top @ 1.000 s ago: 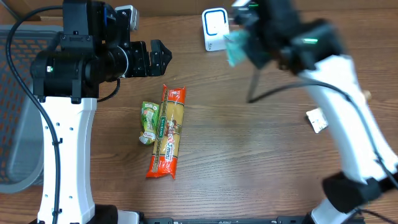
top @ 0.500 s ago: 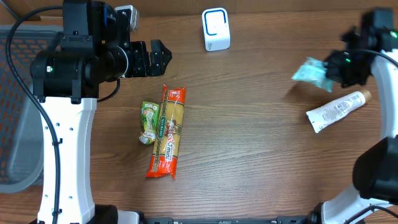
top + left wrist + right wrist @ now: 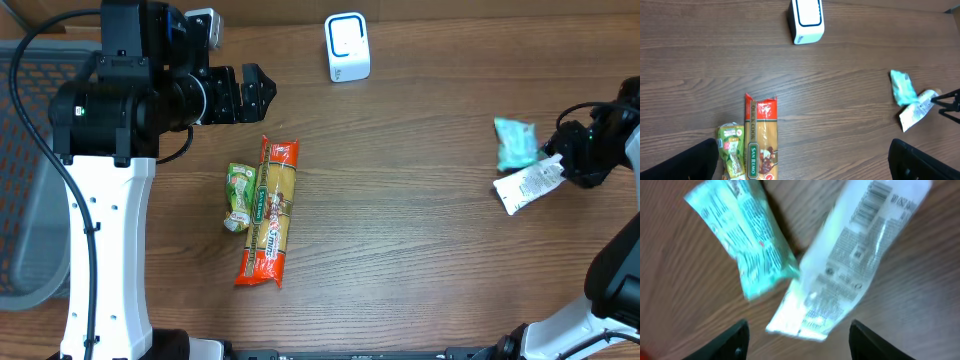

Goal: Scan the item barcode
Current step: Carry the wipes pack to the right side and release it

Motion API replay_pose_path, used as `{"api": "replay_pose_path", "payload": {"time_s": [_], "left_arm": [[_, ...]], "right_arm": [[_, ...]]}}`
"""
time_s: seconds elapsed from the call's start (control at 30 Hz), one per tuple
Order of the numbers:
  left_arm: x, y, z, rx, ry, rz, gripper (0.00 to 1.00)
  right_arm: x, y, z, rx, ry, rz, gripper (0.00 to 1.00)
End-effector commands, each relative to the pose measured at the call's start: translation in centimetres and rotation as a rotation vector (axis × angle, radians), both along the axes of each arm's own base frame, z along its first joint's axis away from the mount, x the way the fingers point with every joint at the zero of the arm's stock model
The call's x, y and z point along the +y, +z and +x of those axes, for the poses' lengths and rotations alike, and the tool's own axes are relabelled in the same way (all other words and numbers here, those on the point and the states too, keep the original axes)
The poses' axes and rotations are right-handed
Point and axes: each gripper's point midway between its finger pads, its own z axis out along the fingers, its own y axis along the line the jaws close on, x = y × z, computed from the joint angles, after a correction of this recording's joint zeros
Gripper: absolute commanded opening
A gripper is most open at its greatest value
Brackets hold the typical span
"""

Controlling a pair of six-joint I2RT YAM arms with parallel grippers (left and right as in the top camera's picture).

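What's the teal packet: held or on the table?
On the table. Teal packet lies beside the white tube; right end effector is open.

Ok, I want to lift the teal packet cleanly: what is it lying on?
Mostly bare table. One corner of the teal packet meets the white tube; the blurred wrist view does not show which lies on top. Anything beneath it is hidden.
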Motion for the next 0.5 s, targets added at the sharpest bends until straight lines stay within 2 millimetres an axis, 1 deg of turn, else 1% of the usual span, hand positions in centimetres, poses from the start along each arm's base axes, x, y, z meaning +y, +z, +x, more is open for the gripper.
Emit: {"api": "replay_pose_path", "payload": {"time_s": [0.0, 0.03, 0.1, 0.13, 0.2, 0.23, 0.27, 0.3, 0.33, 0.4, 0.43, 0.47], "left_arm": [[0.0, 0.0, 0.2, 0.002, -0.001, -0.006, 1.0], [0.0, 0.0, 0.2, 0.002, -0.001, -0.005, 0.99], [0.0, 0.0, 0.2, 0.002, -0.001, -0.006, 0.99], [0.0, 0.0, 0.2, 0.001, -0.001, -0.005, 1.0], [0.0, 0.0, 0.2, 0.002, -0.001, -0.005, 1.0], [0.0, 0.0, 0.2, 0.002, -0.001, -0.005, 1.0], [0.0, 0.0, 0.2, 0.002, -0.001, -0.005, 1.0], [0.0, 0.0, 0.2, 0.002, -0.001, -0.005, 1.0], [0.0, 0.0, 0.2, 0.002, -0.001, -0.005, 1.0], [0.0, 0.0, 0.2, 0.002, -0.001, -0.005, 1.0], [0.0, 0.0, 0.2, 0.002, -0.001, -0.005, 1.0], [0.0, 0.0, 0.2, 0.002, -0.001, -0.005, 1.0]], "right_arm": [[0.4, 5.1, 2.1, -0.114, 0.039, 0.002, 0.64], [0.9, 6.7, 2.2, -0.126, 0.068, -0.007, 0.65], [2.0, 8.9, 2.1, -0.143, 0.097, -0.016, 0.66], [2.9, 10.0, 2.1, -0.158, 0.118, -0.011, 0.67], [5.2, 11.6, 2.1, -0.189, 0.166, 0.017, 0.71], [6.4, 12.1, 2.1, -0.204, 0.193, 0.037, 0.75], [8.0, 12.4, 2.2, -0.216, 0.227, 0.067, 0.82], [9.9, 12.7, 2.2, -0.224, 0.265, 0.113, 1.0], [11.9, 12.9, 2.1, -0.23, 0.305, 0.162, 1.0], [15.1, 12.8, 2.0, -0.232, 0.377, 0.227, 1.0], [17.0, 12.5, 1.8, -0.229, 0.421, 0.252, 1.0], [18.4, 12.1, 1.6, -0.225, 0.458, 0.265, 1.0]]}}
